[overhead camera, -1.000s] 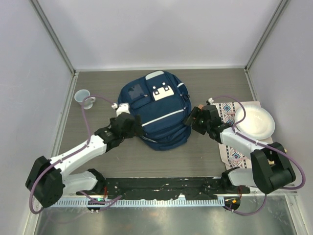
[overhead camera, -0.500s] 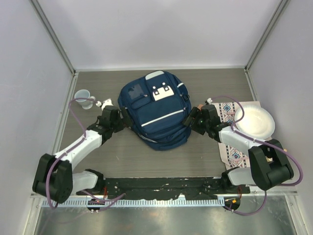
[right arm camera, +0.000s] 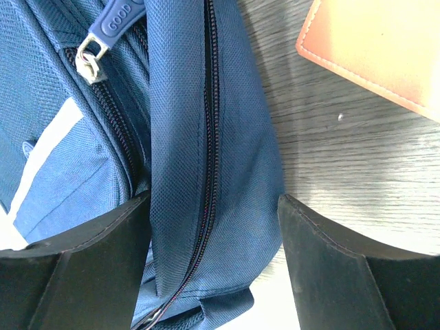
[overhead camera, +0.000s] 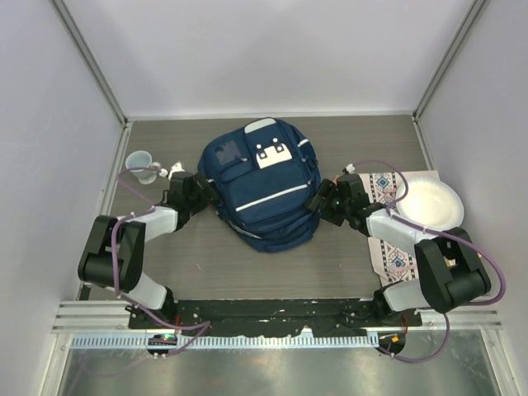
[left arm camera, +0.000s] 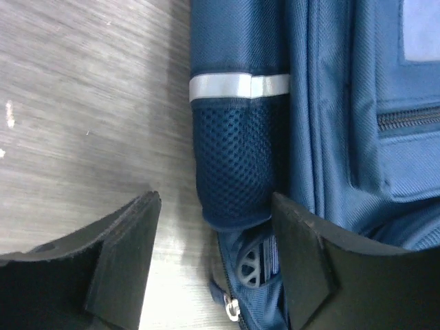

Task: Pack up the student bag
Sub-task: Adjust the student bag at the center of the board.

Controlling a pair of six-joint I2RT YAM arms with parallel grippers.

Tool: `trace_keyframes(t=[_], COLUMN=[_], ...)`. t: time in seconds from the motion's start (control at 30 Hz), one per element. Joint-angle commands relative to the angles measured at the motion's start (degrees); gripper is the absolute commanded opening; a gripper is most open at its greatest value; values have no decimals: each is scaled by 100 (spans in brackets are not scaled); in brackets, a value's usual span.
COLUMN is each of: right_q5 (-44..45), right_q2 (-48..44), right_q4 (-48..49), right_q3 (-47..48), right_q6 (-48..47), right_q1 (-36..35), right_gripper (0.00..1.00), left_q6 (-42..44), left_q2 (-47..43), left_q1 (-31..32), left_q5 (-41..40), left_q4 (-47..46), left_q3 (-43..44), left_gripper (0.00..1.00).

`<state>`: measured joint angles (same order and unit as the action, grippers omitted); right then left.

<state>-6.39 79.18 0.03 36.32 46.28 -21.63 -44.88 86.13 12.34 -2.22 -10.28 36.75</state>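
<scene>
Lying front-up in the middle of the desk (overhead camera: 206,264), the bag (overhead camera: 272,206) shows its white patch (overhead camera: 272,154) toward the far side and thin white stripes across its pockets.

At its left side sits the left end effector (overhead camera: 208,192). In the left wrist view its jaws stand wide apart and hold nothing. One finger (left arm camera: 124,261) is over bare desk and the other (left arm camera: 302,268) is over the bag's fabric. In the gap between them lies the bag's mesh side pocket (left arm camera: 237,165), topped by a white band (left arm camera: 237,86). A small zip pull (left arm camera: 230,306) shows just below the pocket.

At the bag's right side sits the right end effector (overhead camera: 316,200). Its jaws are also spread wide and grip nothing. The right wrist view shows a fold of blue fabric with a closed zip (right arm camera: 206,158) running down the gap between the fingers (right arm camera: 89,275). A blue pull (right arm camera: 113,17) marked "GOOD" lies on the pocket beside it. Past the fold, on the desk, is the corner of a tan flat thing (right arm camera: 385,48) with a stitched edge; what it is I cannot tell.

Further out, a pale cup (overhead camera: 140,165) stands near the desk's far left, just beyond the left arm. On the right, a white plate (overhead camera: 429,205) rests on a patterned mat (overhead camera: 386,247), apart from the bag.
</scene>
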Motion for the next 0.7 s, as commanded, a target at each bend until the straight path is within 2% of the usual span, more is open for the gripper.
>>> trace_keyframes(t=[0.0, 0.03, 0.07, 0.13, 0.17, 0.27, 0.4, 0.5, 0.67], right_q5=[-73, -73, -81, -116, -143, -126, -134, -169, -353], right_q2=[124, 168, 229, 326, 440, 581, 949, 1187, 1785], right_q4=[375, 383, 383, 375, 375, 366, 366, 313, 120], right_q3=[323, 350, 376, 481, 525, 719, 1166, 1561, 2247], right_q6=[30, 13, -5, -23, -49, -145, -277, -409, -533], right_q1=[-26, -26, -26, -26, -26, -26, 44, 167, 378], right_gripper=[77, 77, 77, 77, 77, 77, 74, 73, 73], left_q6=[-302, -328, -389, -468, -521, -591, -706, -837, -1206], left_q2=[457, 527, 598, 590, 511, 221, -734, -1298, -2275], left_q1=[-109, -118, -118, -126, -118, -118, 31, 303, 1208], left_q5=[397, 415, 424, 433, 441, 442, 415, 57, -602], left_q4=[-1081, -1142, -1169, -1265, -1283, -1178, -740, -240, 237], left_q3=[139, 139, 96, -44, -106, -361, -774, -1047, -1381], left_gripper=[61, 56, 44, 28, 16, 0, 0, 0, 0])
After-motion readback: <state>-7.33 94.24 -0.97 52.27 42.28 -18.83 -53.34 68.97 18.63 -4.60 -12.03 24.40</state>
